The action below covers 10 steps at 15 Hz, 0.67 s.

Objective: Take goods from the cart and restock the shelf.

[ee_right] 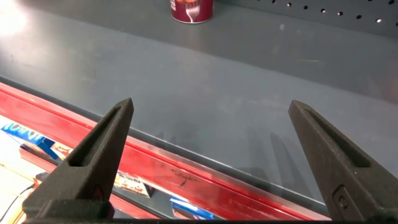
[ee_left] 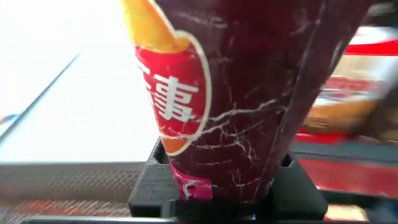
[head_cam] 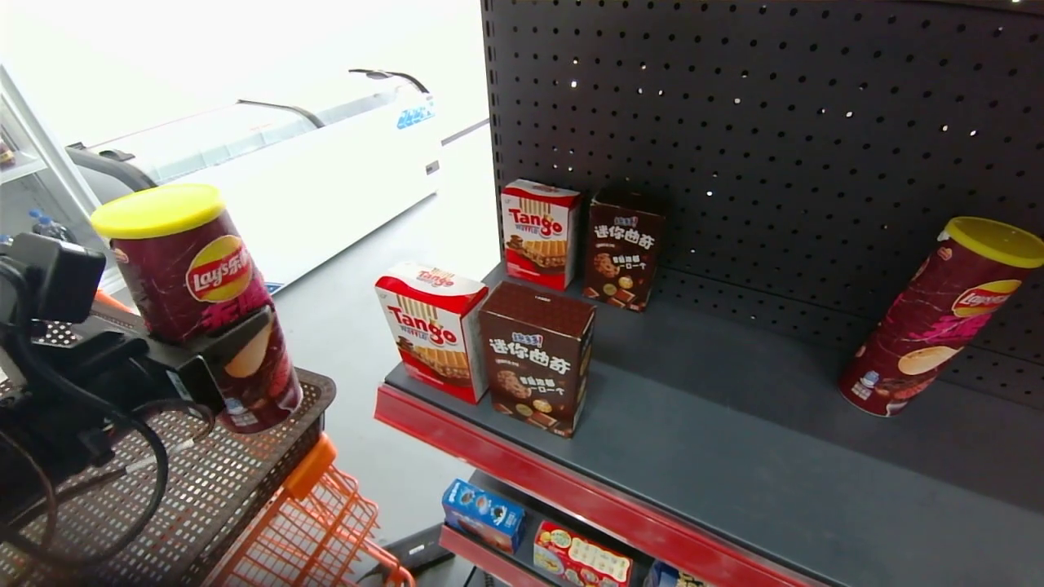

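Transfer is being judged the step in hand: a maroon cylindrical chip can with a yellow plastic lid [head_cam: 196, 277] is being held lid-up over the brown mesh cart basket [head_cam: 236, 481], just left of the dark grey metal shelf [head_cam: 718, 440]. Its lower body is being clamped between the jaws of the left gripper [head_cam: 241, 350]. A carry across onto bare shelf is being called for next. The jaws of the right gripper [ee_right: 211, 106] are being held wide apart over the shelf, grasping nothing.
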Available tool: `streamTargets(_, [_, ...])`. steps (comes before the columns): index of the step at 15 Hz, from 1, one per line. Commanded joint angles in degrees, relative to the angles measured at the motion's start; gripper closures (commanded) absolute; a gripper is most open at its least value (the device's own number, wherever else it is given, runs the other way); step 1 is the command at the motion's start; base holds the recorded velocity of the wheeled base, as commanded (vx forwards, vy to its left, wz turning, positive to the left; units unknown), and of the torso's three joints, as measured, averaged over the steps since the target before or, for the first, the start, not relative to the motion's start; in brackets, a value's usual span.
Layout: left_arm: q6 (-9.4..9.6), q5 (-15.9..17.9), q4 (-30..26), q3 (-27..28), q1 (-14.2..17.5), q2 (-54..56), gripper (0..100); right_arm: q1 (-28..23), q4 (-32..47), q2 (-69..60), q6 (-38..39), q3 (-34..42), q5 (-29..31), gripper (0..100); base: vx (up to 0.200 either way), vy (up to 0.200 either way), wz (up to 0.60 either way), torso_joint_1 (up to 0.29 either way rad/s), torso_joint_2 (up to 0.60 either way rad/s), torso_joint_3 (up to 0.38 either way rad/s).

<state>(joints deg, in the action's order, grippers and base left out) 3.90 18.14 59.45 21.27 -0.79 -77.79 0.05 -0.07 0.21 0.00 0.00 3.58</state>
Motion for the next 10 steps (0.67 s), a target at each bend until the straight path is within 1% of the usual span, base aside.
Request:
streamTargets(1, [-0.12,1.72,-0.57,-1.06,-2.2,4.58,100,0.04,-0.01,0.06,0.0,0.0,0.02,0,0.0,0.0,0.0,0.0,0.0,0.0])
streamTargets(3, [-0.39,4.01,-0.92,-2.29,-4.22,5.81,100,0.04,-0.01,0.06,0.0,0.0,0.02,0,0.0,0.0,0.0,0.0,0.0,0.0])
streamTargets(5, [-2.58,9.37,-0.92,-4.13,-4.74,7.12,100,0.04,-0.01,0.06,0.0,0.0,0.02,0,0.0,0.0,0.0,0.0,0.0,0.0])
streamTargets(7, [-2.32,10.6,-0.83,-9.41,-4.66,8.53,100,0.04,-0.01,0.06,0.0,0.0,0.02,0,0.0,0.0,0.0,0.0,0.0,0.0])
streamTargets(8, [-2.32,10.78,-0.83,-9.67,-4.74,9.15,100,0.04,-0.01,0.06,0.0,0.0,0.02,0,0.0,0.0,0.0,0.0,0.0,0.0])
streamTargets(10, [-2.32,10.6,-1.01,-10.46,-7.03,9.41,100,0.04,-0.01,0.06,0.0,0.0,0.02,0,0.0,0.0,0.0,0.0,0.0,0.0])
